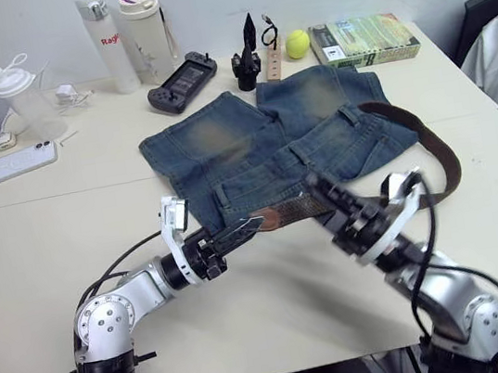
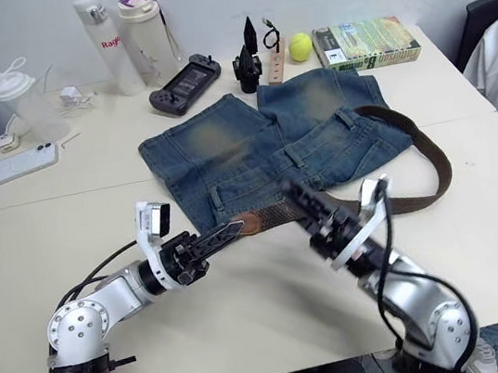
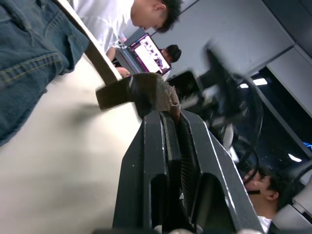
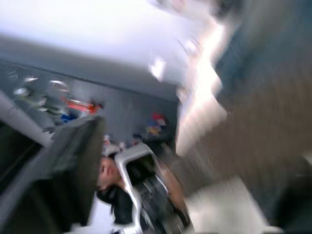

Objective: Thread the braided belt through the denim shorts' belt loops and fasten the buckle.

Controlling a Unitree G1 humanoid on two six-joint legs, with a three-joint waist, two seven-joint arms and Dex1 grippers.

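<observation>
**Tan tip clamped at the waistband edge**

The denim shorts (image 1: pixel 280 144) are laid flat at the table's (image 1: pixel 90 191) centre, legs pointing to 12 o'clock, waistband nearest the robot. The braided belt (image 1: pixel 430 145) is seen looping out past the shorts at 3 o'clock, then running back along the waistband's near edge toward 9 o'clock. Its tan tip (image 1: pixel 268 218) is pinched by the left gripper (image 1: pixel 241 230), whose 2 black fingers are pressed together on it, just off the waistband's left end. In the left wrist view the tip (image 3: pixel 146 92) is caught between the closed fingertips. The right gripper (image 1: pixel 330 195) is held over the belt's woven stretch at the waistband; its jaws are parted wide. At 12 o'clock, a game controller (image 1: pixel 182 82), a yellow ball (image 1: pixel 297 44) and a book (image 1: pixel 363 41) are lined up; 2 bottles (image 1: pixel 124 38) are stood at 11 o'clock.
</observation>
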